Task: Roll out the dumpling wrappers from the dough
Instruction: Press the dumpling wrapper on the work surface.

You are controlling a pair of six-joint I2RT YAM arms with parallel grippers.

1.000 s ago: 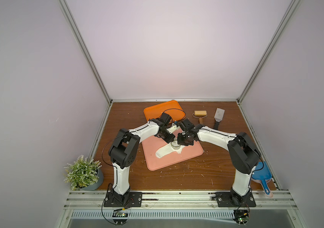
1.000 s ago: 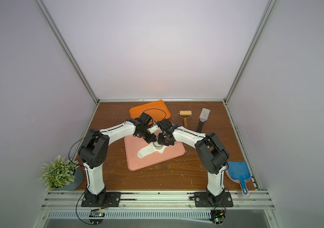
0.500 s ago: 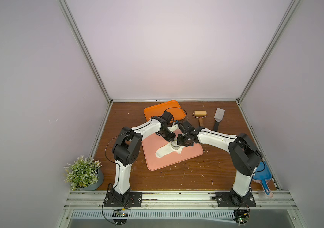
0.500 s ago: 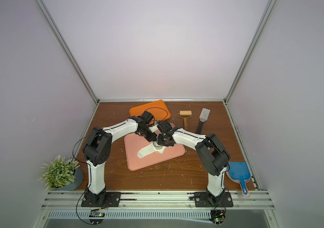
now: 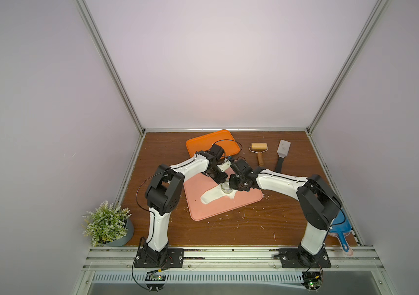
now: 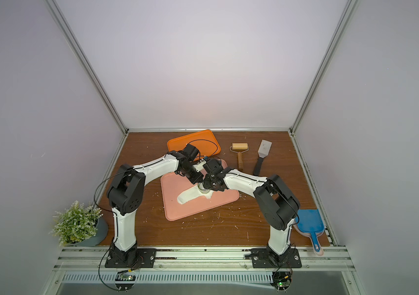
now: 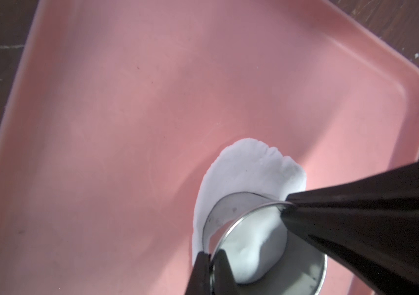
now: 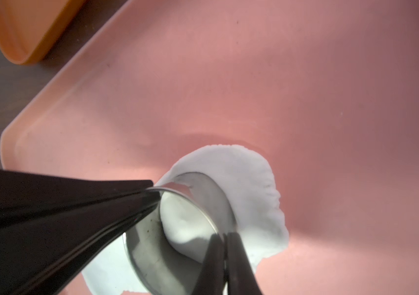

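Note:
A small metal ring cutter (image 5: 226,188) (image 6: 204,188) stands on the far end of a long white dough sheet (image 5: 211,196) (image 6: 188,197) on the pink tray (image 5: 244,201) (image 6: 220,204). My left gripper (image 7: 211,255) (image 5: 222,182) is shut on the ring's rim (image 7: 218,212), one finger inside and one outside. On the opposite rim, my right gripper (image 8: 223,237) (image 5: 232,185) is shut the same way. A lump of white dough (image 7: 249,245) (image 8: 185,224) fills part of the ring. No separate dumpling wrapper is in view.
Behind the pink tray lies an orange tray (image 5: 203,145) (image 8: 24,30). A wooden roller (image 5: 259,150) and a scraper (image 5: 282,153) lie at the back right. A blue dustpan (image 5: 341,227) sits front right, a potted plant (image 5: 106,224) front left. Dough crumbs dot the table.
My left gripper has edged in over the ring and closed the last bit on its rim. The right gripper and the ring have stayed put.

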